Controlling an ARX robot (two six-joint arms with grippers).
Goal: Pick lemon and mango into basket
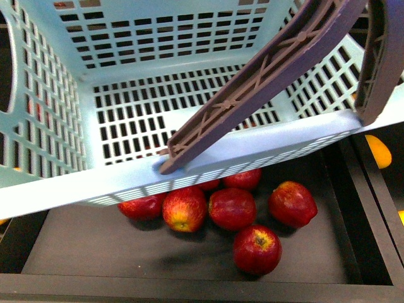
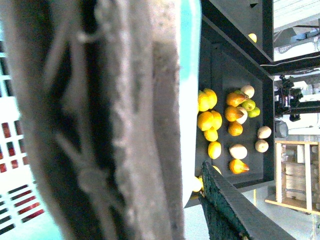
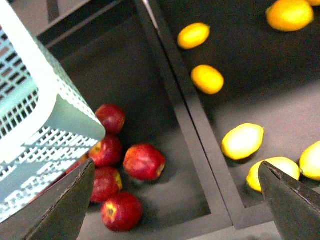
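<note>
right gripper (image 3: 175,165) hangs with jaws wide apart. one lemon (image 3: 242,141) lies just ahead of it, and two more are partly cut off by a finger. two orange-yellow ovals (image 3: 207,79) lie farther off; which is the mango is unclear. basket (image 1: 57,189) tilts over seven apples (image 1: 257,249), hiding some. left gripper's finger (image 2: 235,215) shows, grip unreadable.

The right gripper (image 3: 176,165) has two dark grey, wedge-shaped fingers (image 3: 62,207) with paler edges. The left arm's one visible finger (image 2: 235,212) is black and rough-textured.
</note>
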